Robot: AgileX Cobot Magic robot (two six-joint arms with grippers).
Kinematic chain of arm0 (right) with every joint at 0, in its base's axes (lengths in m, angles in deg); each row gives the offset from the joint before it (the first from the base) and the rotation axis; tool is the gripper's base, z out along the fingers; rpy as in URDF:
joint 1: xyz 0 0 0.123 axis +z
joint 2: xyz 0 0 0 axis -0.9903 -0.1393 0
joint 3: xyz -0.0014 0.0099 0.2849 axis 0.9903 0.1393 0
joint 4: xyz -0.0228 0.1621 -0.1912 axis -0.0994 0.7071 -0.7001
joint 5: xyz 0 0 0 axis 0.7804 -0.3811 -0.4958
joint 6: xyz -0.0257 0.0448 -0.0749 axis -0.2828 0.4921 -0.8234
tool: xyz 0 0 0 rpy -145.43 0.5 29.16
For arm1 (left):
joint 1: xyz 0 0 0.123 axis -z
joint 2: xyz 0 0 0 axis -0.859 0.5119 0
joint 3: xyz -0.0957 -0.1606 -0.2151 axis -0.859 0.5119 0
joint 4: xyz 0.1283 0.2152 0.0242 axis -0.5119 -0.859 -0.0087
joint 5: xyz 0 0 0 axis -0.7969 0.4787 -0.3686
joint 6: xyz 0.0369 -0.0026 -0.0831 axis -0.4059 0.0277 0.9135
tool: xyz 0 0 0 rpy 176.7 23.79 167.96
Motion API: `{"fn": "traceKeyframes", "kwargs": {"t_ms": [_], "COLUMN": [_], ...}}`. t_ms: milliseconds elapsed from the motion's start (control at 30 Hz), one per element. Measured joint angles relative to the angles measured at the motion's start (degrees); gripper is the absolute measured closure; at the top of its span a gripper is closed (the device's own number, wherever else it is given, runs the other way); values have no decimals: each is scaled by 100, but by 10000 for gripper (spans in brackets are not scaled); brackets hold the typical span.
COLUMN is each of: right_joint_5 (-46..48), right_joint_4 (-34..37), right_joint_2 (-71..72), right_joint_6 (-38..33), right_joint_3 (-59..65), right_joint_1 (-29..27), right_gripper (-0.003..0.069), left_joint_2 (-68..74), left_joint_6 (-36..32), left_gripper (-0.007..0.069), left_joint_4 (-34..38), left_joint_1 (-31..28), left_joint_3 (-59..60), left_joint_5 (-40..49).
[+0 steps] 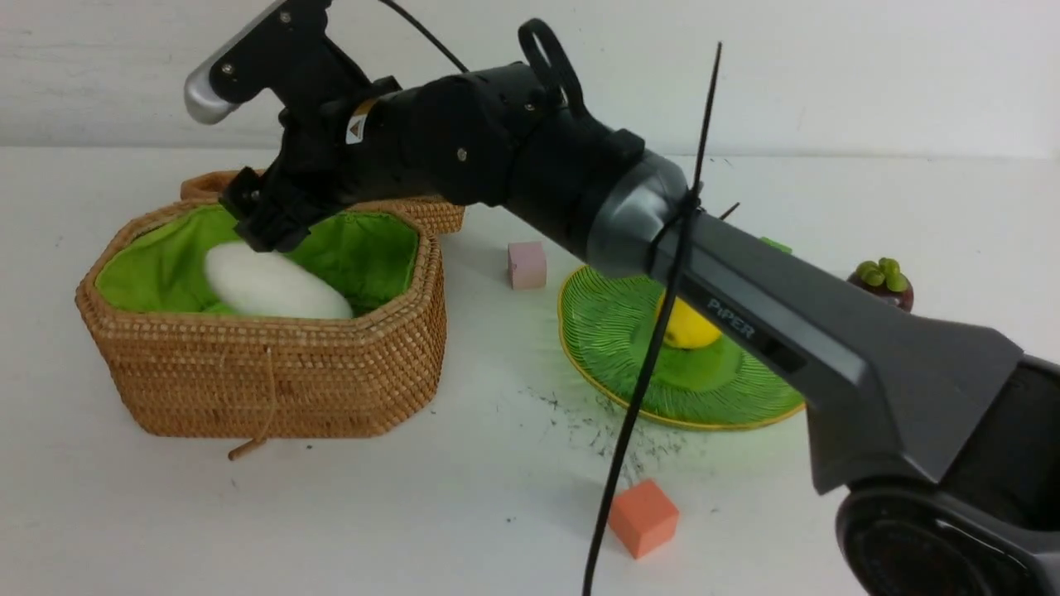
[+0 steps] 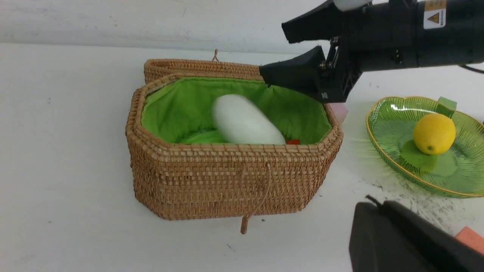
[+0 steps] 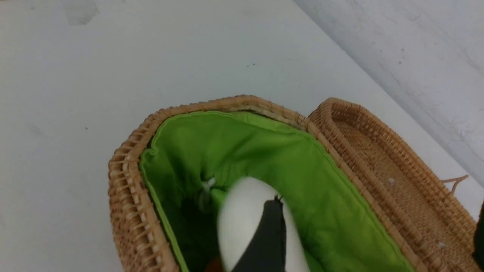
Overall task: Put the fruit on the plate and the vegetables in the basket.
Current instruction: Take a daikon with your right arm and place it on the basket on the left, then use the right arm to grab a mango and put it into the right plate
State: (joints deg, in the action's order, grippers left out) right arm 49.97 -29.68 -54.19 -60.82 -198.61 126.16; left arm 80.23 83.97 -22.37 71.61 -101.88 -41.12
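The white radish (image 1: 273, 285) (image 2: 245, 121) (image 3: 245, 219) shows blurred inside the wicker basket (image 1: 273, 389) (image 2: 227, 177) (image 3: 124, 196), on its green lining. My right gripper (image 1: 261, 219) (image 2: 276, 51) (image 3: 378, 211) hangs open just above it, holding nothing. A scrap of orange (image 2: 292, 142) peeks out beside the radish. The lemon (image 1: 691, 327) (image 2: 434, 133) lies on the green plate (image 1: 604, 331) (image 2: 385, 136). The mangosteen (image 1: 882, 281) stands on the table at the far right. My left gripper (image 2: 372, 204) is shut and empty, high over the table in front of the plate.
The basket's lid (image 3: 378, 170) lies open behind it. A pink cube (image 1: 527, 265) sits between basket and plate, an orange cube (image 1: 643, 517) nearer the front, a green cube (image 2: 447, 102) behind the plate. The right arm (image 1: 745, 314) spans over the plate.
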Motion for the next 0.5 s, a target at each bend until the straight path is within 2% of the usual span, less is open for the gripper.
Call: {"fn": "traceKeyframes", "kwargs": {"t_ms": [33, 133, 233, 267, 300, 367, 500], "right_joint_5": [39, 1053, 2057, 2742, 2911, 3668, 3963], "right_joint_4": [-6, -112, -368, -650, -718, -1102, -1529], "right_joint_2": [15, 444, 939, 1326, 1367, 1752, 2223], "right_joint_6": [20, 319, 735, 1040, 1066, 1244, 1723], "right_joint_3": [0, 0, -6, -19, -19, -57, 132], "right_joint_1": [0, 0, 0, -18, -30, -130, -516], "right_gripper": [-13, 48, 133, 210, 232, 367, 597], "left_joint_2": [0, 0, 0, 0, 0, 0, 0], "left_joint_6": [0, -119, -629, -1096, -1157, -1989, -3170], "left_gripper": [638, 638, 638, 637, 638, 638, 638], "left_joint_4": [0, 294, 736, 1161, 1224, 2038, 3330], "left_joint_1": [0, 0, 0, 0, 0, 0, 0], "left_joint_3": [0, 0, 0, 0, 0, 0, 0], "left_joint_5": [5, 65, 65, 65, 65, 101, 225]}}
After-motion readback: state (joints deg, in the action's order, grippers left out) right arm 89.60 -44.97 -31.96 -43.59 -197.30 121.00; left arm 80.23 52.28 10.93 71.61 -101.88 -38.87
